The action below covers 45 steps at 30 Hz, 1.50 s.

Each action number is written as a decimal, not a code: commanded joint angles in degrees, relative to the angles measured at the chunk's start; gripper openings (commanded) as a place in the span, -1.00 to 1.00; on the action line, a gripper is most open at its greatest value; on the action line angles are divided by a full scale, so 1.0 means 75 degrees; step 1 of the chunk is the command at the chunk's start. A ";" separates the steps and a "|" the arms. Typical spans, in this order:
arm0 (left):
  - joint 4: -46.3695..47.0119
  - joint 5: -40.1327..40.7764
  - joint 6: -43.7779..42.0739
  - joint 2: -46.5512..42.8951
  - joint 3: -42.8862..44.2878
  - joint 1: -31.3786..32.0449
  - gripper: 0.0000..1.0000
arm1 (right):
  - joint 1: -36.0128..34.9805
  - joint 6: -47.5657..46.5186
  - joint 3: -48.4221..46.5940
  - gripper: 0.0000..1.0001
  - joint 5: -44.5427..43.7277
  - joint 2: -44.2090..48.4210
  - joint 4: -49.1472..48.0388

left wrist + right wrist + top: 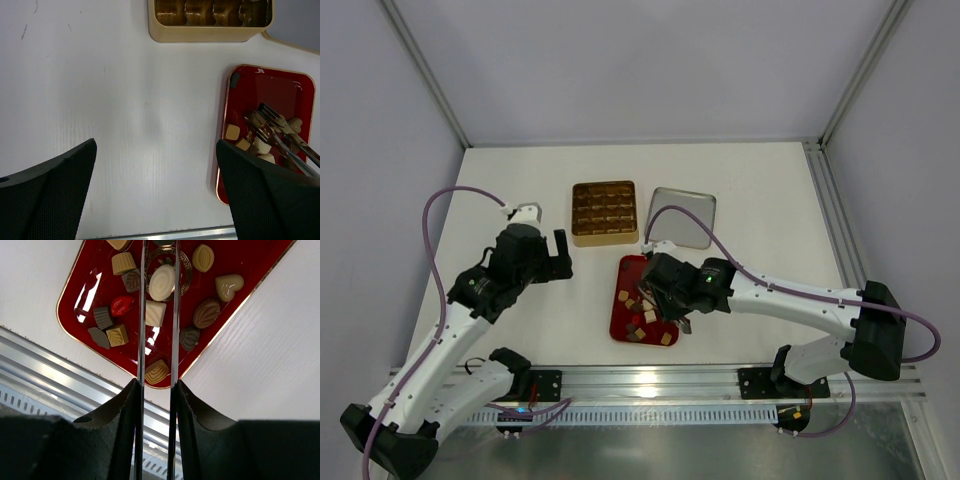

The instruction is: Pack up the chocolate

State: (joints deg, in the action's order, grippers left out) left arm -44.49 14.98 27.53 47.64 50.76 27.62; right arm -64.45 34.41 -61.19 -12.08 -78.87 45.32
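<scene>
Small chocolate pieces, brown, tan and cream-white, lie in the red tray (pixel 240 260) (pixel 623 300) (pixel 270 90). My right gripper (pixel 157 385) (pixel 665 300) is shut on a pair of metal tongs (pixel 142 315) (pixel 272 130) that reach over the tray. The tong blades pass on either side of a cream-white oval chocolate (pixel 162 282); a white square piece (pixel 155 313) lies between the blades lower down. My left gripper (pixel 156 145) (pixel 560 255) hangs open and empty over bare table left of the tray. The gold gridded box (pixel 604 212) (pixel 200 34) sits behind the tray.
A silver lid (pixel 682 217) lies right of the gold box. The metal rail (pixel 650 380) runs along the table's near edge, just below the tray. White walls enclose the table on the left, back and right.
</scene>
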 commanded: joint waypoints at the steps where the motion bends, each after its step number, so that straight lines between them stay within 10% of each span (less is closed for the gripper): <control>1: 0.0120 0.0053 -0.0096 -0.0129 -0.0007 -0.0061 0.99 | -0.0056 0.0005 -0.0384 -0.31 -0.0206 0.0133 0.0039; 26: 0.0120 0.0041 -0.0061 -0.0141 -0.0018 -0.0061 0.99 | 0.0038 -0.0252 -0.1099 -0.32 -0.0382 0.0321 0.0496; 45: 0.0049 -0.0053 -0.0073 -0.0211 0.0087 -0.0061 1.00 | 0.1689 -0.1553 -0.4272 -0.32 -0.0031 -0.1834 -0.0628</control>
State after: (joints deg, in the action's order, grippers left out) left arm -44.60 14.63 27.57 47.09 50.74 27.62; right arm -54.04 25.67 -87.11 -12.97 -90.17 45.82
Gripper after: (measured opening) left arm 0.996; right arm 0.350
